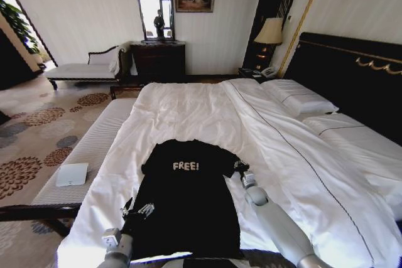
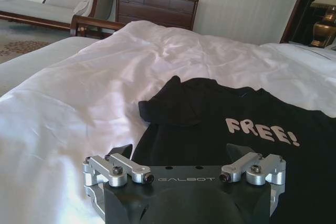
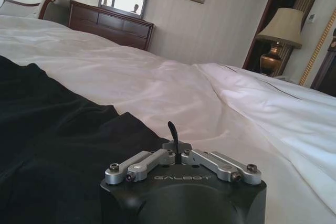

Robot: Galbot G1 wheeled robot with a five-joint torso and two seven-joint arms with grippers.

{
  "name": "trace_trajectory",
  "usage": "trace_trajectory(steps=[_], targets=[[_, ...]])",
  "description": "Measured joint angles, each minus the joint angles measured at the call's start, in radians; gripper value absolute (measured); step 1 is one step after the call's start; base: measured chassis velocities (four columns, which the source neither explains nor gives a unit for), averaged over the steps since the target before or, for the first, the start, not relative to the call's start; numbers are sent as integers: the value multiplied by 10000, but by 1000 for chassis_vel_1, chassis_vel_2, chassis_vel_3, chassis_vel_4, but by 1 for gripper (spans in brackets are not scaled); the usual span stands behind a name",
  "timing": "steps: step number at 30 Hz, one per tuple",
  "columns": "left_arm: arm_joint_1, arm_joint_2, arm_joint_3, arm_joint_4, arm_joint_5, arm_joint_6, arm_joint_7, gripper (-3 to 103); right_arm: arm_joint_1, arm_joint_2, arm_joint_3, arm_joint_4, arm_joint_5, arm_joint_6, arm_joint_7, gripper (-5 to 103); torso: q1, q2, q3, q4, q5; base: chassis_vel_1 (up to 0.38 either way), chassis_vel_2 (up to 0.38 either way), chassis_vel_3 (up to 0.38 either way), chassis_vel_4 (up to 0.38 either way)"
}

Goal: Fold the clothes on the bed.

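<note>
A black T-shirt (image 1: pixel 188 202) lies flat on the white duvet (image 1: pixel 207 111) at the near end of the bed (image 1: pixel 352 80), chest up, with white "FREE!" lettering (image 1: pixel 186 166) toward the 12 o'clock end and its hem toward 6 o'clock in the head view. The sleeve on the robot's left is folded in over the shirt's body, as the left wrist view (image 2: pixel 173 106) shows. The left gripper (image 1: pixel 139 211) sits at about 7 o'clock from the lettering, over the left edge of the shirt near its lower half; its jaws stand wide apart, the two black fingertips (image 2: pixel 239 150) resting on or just above the cloth. The right gripper (image 1: pixel 239 169) is at about 3 o'clock from the lettering, at the shirt's right sleeve edge where black cloth meets the duvet; its jaws are drawn together into a single narrow black tip (image 3: pixel 173 132), and whether any cloth is pinched between them cannot be told. Two white pillows (image 1: pixel 298 98) lie at about 2 o'clock, against the black headboard (image 1: pixel 345 70).
</note>
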State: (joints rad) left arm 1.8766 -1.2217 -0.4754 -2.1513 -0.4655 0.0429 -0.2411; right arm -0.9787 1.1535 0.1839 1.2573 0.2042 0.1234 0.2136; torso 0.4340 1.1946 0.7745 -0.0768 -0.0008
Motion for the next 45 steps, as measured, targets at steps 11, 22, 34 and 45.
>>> trace_trajectory(steps=[11, 22, 34, 45], targets=[[-59, 114, 68, 14, -39, 79, -51, 100, -106, 73, 178, 198, 50, -101, 48, 0, 0, 0, 0, -1, 0, 0, 0, 0, 0], [-20, 194, 35, 27, -62, 105, -70, 100, 105, -163, -866, 1337, 26, -124, 8, 0, 0, 0, 0, -1, -1, 0, 0, 0, 0], [16, 168, -64, 22, -81, 104, -81, 100, 546, 45, -2486, 1690, -14, -289, 23, 0, 0, 0, 0, 0, -1, 0, 0, 0, 0], [-60, 160, -108, 144, -127, 83, -109, 100, 874, 730, -3027, 967, -209, -73, -73, 0, 0, 0, 0, 1, 1, 0, 0, 0, 0]])
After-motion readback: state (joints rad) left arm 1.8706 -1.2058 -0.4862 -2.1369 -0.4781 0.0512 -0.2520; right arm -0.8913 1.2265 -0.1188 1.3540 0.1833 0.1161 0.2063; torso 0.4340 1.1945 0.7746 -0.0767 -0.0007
